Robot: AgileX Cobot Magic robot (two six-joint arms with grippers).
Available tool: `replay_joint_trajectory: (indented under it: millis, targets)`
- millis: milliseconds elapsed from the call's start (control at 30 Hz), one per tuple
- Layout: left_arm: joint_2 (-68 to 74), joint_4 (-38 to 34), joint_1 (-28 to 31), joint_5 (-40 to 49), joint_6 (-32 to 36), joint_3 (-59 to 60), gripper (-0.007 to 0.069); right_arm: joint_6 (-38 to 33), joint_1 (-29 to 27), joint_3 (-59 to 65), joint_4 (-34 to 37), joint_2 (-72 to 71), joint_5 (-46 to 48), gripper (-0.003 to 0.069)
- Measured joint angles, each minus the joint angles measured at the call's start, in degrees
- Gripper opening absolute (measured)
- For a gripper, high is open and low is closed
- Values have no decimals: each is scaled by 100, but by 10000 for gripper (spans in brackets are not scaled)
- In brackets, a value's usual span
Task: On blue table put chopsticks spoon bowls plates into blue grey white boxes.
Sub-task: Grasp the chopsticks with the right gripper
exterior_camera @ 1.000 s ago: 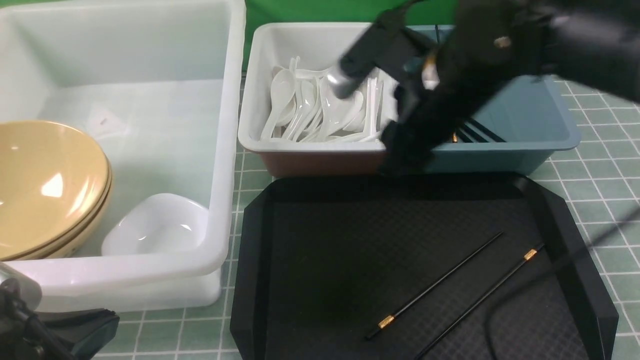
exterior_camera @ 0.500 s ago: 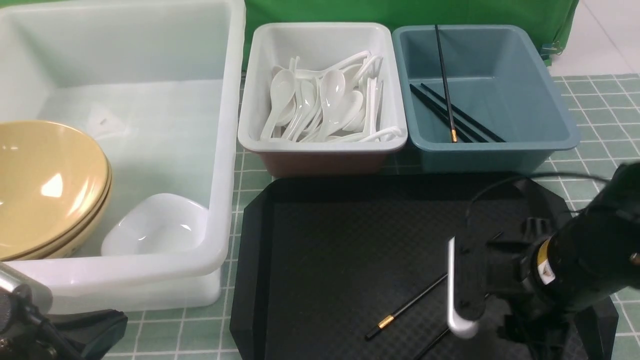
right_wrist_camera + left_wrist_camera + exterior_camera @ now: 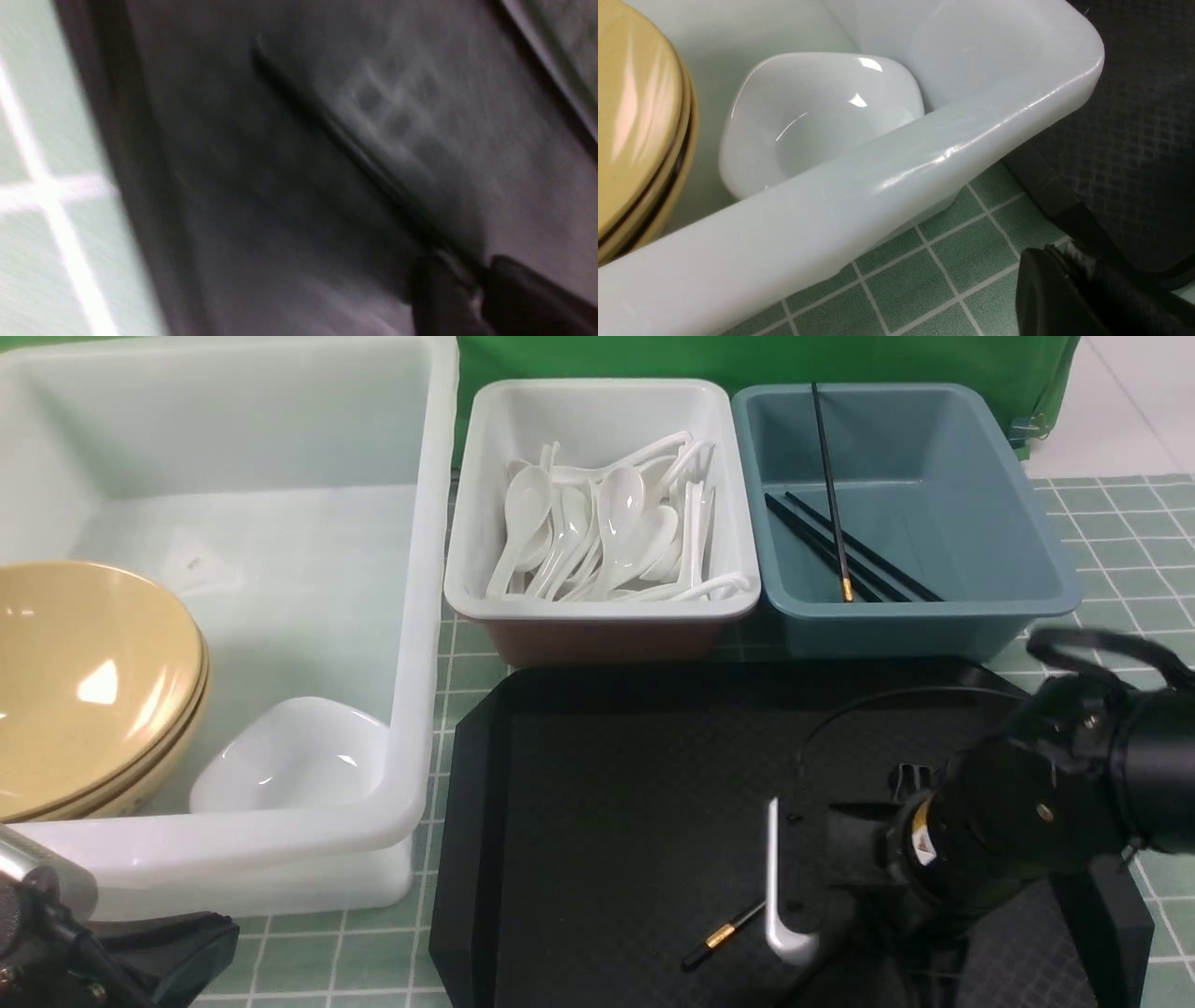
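Right wrist view, though blurred, shows the right pincer [image 3: 481,298] closing on a black chopstick [image 3: 350,147] that lies by the near edge of the black tray [image 3: 607,784], towards its right corner. The left pincer [image 3: 1059,289] rests clenched at the tabletop's [image 3: 1102,551] near left corner, beside the large white box [image 3: 411,644] holding bowls [image 3: 84,681] and a plate [image 3: 289,756].

Beside the single black octagonal tray [image 3: 607,803] stand a large translucent white tub [image 3: 429,616], a smaller white tub [image 3: 597,605] and a blue-grey tub [image 3: 896,630], three in all. Inside them are at least two tan bowls [image 3: 84,681], one white dish [image 3: 289,756], a heap of white soup spoons [image 3: 607,532] too tangled to count, and about four black chopsticks [image 3: 840,546]. Two chopsticks show on the tray.
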Motion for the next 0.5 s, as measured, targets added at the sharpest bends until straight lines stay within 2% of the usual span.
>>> replay_joint_trajectory:
  millis: [33, 100, 200, 367, 500]
  targets:
    - [0, 0, 0, 0, 0, 0, 4, 0, 0, -19, 77, 10, 26, 105]
    - [0, 0, 0, 0, 0, 0, 4, -181, 6, -297, 924, 144, 213, 40]
    - [0, 0, 0, -10, 0, 0, 4, -344, 6, -673, 1408, 167, 245, 35]
    - [0, 0, 0, -16, 0, 0, 4, -424, 6, -1274, 1513, 167, 803, 35]
    - [0, 0, 0, -10, 0, 0, 4, -178, 6, -1538, 1063, 143, 1503, 36]
